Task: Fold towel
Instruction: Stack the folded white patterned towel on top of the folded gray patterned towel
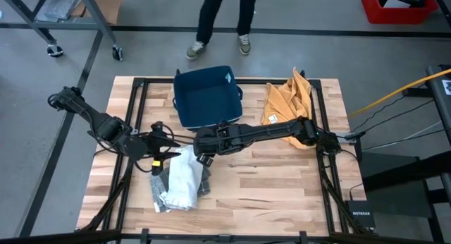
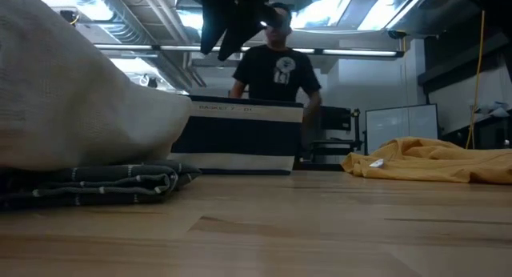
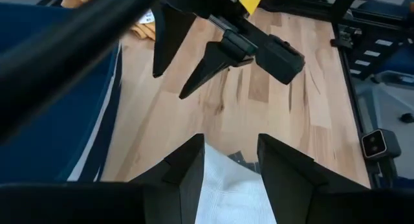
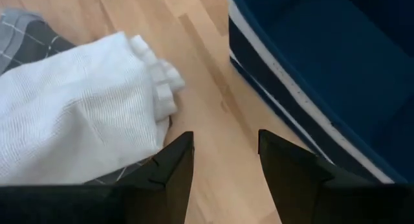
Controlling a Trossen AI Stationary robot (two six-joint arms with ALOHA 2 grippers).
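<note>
presently, white towel [image 1: 184, 179] lies bunched on the wooden surface [image 1: 282, 187], front-left area, on top of a grey checked cloth [image 1: 161, 196]. left gripper [image 1: 163, 147] hovers at the towel's upper-left edge, fingers [image 3: 187, 179] spread, holding nothing. right gripper [image 1: 203, 158] reaches across from the right, poised just beside the towel's upper-right corner; fingers [image 4: 169, 166] spread, nothing between them. navy bin [image 1: 206, 96] sits behind both grippers, near the far edge. orange cloth [image 1: 287, 99] heaped to the bin's right. person [image 2: 276, 65] in dark shirt stands beyond the surface, behind the bin.
</note>
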